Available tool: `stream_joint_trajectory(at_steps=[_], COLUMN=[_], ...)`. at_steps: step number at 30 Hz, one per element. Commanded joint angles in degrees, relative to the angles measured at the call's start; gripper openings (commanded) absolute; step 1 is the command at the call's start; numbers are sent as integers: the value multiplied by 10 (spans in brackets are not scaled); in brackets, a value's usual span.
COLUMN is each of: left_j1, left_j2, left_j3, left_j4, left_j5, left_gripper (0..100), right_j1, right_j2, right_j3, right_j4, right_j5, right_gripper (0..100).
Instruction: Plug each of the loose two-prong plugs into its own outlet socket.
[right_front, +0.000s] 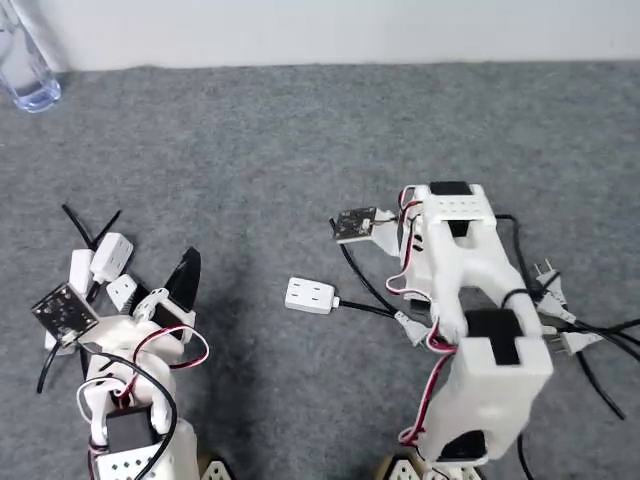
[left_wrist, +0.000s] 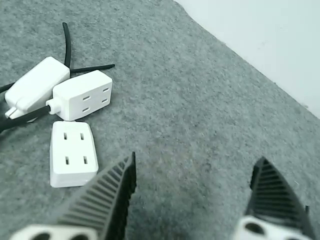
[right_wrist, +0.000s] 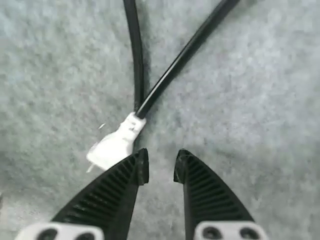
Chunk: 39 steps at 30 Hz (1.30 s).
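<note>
Three white outlet sockets lie together at the left: one (left_wrist: 82, 95) beside a second (left_wrist: 35, 87), with a third (left_wrist: 72, 152) closest to my left gripper (left_wrist: 196, 160). That gripper hovers open and wide over bare carpet just right of them, nothing between its fingers. A fourth socket (right_front: 309, 294) lies mid-table on a black cord. My right gripper (right_wrist: 160, 167) is open by a narrow gap, held low over the carpet, and a white two-prong plug (right_wrist: 112, 147) lies just beside one fingertip. Further plugs (right_front: 548, 276) (right_front: 562, 340) lie right of the right arm (right_front: 470, 290).
Black cords (right_wrist: 165, 85) cross on the grey carpet to the right of the right arm and trail off the right edge. A clear bottle (right_front: 25, 70) stands at the far left corner by the white wall. The carpet's middle and far half are open.
</note>
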Motion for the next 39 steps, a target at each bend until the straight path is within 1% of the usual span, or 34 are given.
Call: stream_joint_trajectory(at_steps=[1, 3, 6, 8, 11, 17, 23, 28, 36, 39], left_j1=[5, 5, 5, 5, 5, 5, 5, 5, 5, 5], left_j2=[-8, -8, -8, -8, -8, -8, -8, -8, -8, -8], left_j3=[-4, -4, -4, -4, -4, -4, -4, -4, -4, -4], left_j4=[2, 2, 2, 2, 2, 2, 2, 2, 2, 2], left_j5=[-4, -4, -4, -4, -4, -4, -4, -4, -4, -4], left_gripper=[348, 348, 348, 348, 348, 348, 348, 348, 348, 348], right_j1=[-29, -51, -78, -86, -82, -73, -72, -49, -39, -36], right_j2=[-77, -96, -103, -102, -101, -100, -100, -106, -100, -100], right_j3=[-38, -28, 2, 18, 36, 93, 105, 101, 107, 130], right_j4=[60, 89, 105, 96, 66, 22, -3, -5, -7, -25], right_j5=[-10, -11, -12, -38, -62, -61, -63, -63, -63, -64], right_gripper=[89, 90, 90, 92, 94, 95, 98, 168, 166, 167])
